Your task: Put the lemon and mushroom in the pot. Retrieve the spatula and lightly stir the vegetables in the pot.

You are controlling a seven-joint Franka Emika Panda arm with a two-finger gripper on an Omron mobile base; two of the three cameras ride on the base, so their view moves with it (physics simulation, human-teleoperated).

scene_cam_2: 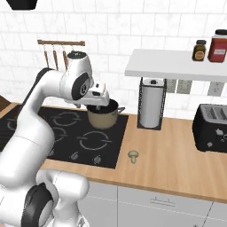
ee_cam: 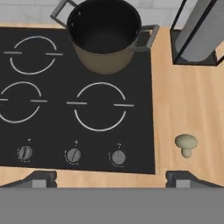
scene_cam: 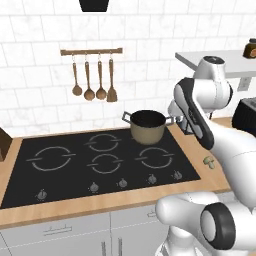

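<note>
The arm rises from the base, bends at the elbow and reaches forward, its hand raised over the cooktop [scene_cam: 60, 175] beside the pot [scene_cam: 148, 126]. The gripper [ee_cam: 111, 178] points down, jaws wide apart and empty. The pot stands on the cooktop's rear right burner. The mushroom [ee_cam: 186, 143] lies on the counter [scene_cam_2: 177, 155] just off the cooktop's right edge, near the front corner.

I see the tan-brown pot [ee_cam: 104, 37] standing upright on the hob's rear right burner, dark inside, its two small handles sticking out sideways. The pale mushroom [ee_cam: 186, 144] lies on the wooden counter [ee_cam: 192, 109], right of the hob.
</note>
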